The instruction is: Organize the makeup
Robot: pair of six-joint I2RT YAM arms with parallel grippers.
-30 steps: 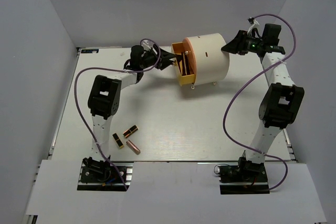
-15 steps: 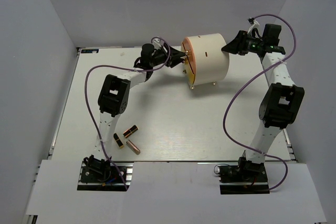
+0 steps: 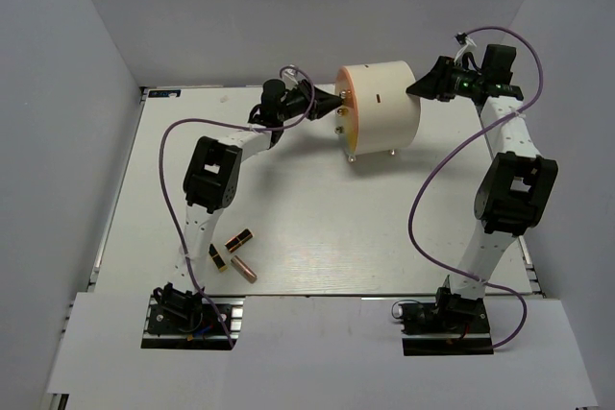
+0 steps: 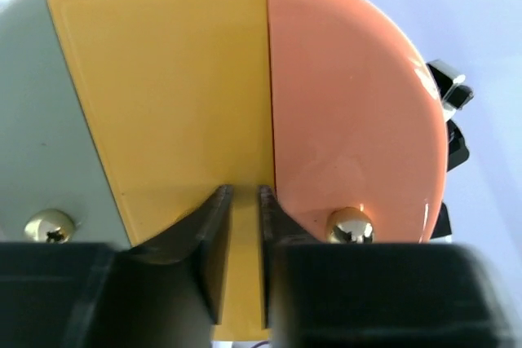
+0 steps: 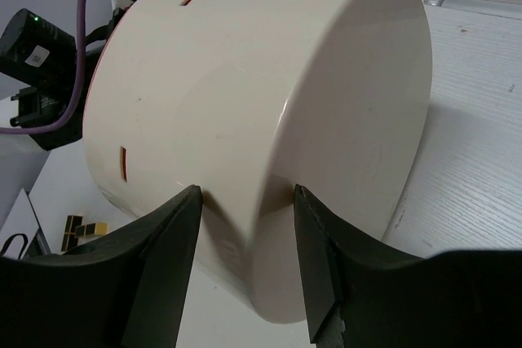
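Three lipstick tubes [image 3: 239, 237], [image 3: 216, 257], [image 3: 244, 269] lie on the table near the left arm's base; they also show small in the right wrist view [image 5: 81, 226]. The makeup brushes are hidden. The cream cylinder [image 3: 384, 108] lies on its side at the back, its yellow drawer front [image 4: 171, 79] flush beside the orange panel [image 4: 351, 95]. My left gripper [image 3: 334, 101] is shut, tips against the yellow front [image 4: 242, 193]. My right gripper [image 3: 415, 90] is open, its fingers straddling the cylinder's rear edge [image 5: 245, 197].
Gold knobs [image 4: 351, 224], [image 4: 50, 226] sit low on the cylinder's face. The cylinder rests on small gold feet [image 3: 352, 156]. Grey walls enclose the white table [image 3: 317, 218] on three sides. Purple cables loop beside both arms.
The yellow drawer, open with brushes inside a second ago, is now pushed shut into the cylinder. My left gripper moved right with it. The right arm stayed still.
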